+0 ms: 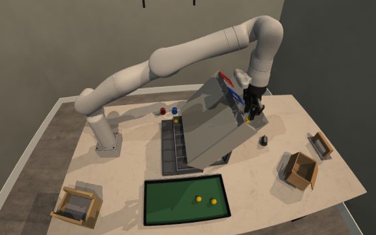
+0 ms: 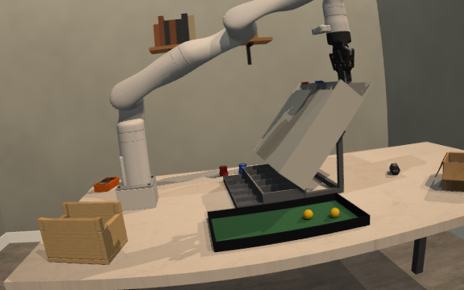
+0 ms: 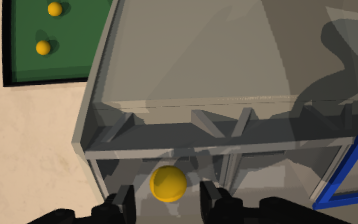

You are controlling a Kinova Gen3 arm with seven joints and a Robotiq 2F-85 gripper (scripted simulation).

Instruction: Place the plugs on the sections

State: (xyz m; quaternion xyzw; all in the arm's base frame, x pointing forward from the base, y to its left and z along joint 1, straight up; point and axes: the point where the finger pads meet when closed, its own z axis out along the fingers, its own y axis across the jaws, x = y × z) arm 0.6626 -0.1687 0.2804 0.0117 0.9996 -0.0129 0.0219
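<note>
My gripper [image 1: 252,115] [image 2: 345,80] [image 3: 167,199] is open over the end funnel nearest the marble tray. A yellow marble [image 1: 247,121] [image 3: 168,184] is below and between the parted fingertips, in that funnel's mouth. The red band [image 2: 304,83] and blue band [image 2: 319,82] [image 3: 341,172] mark two other funnels. The grey cover [image 1: 211,111] [image 3: 195,50] hides the pipes. Another marble [image 1: 175,121] lies in the rearmost section of the dark base. The red plug [image 1: 162,111] [image 2: 223,171] and blue plug [image 1: 174,111] [image 2: 242,168] stand on the table behind the base.
The green marble tray [image 1: 183,179] [image 2: 288,240] holds two marbles. A wooden crate [image 1: 96,212] [image 2: 72,242] is at the front left. A cardboard box [image 1: 294,176] [image 2: 459,171] and a small black object [image 1: 264,140] [image 2: 394,168] are to the right.
</note>
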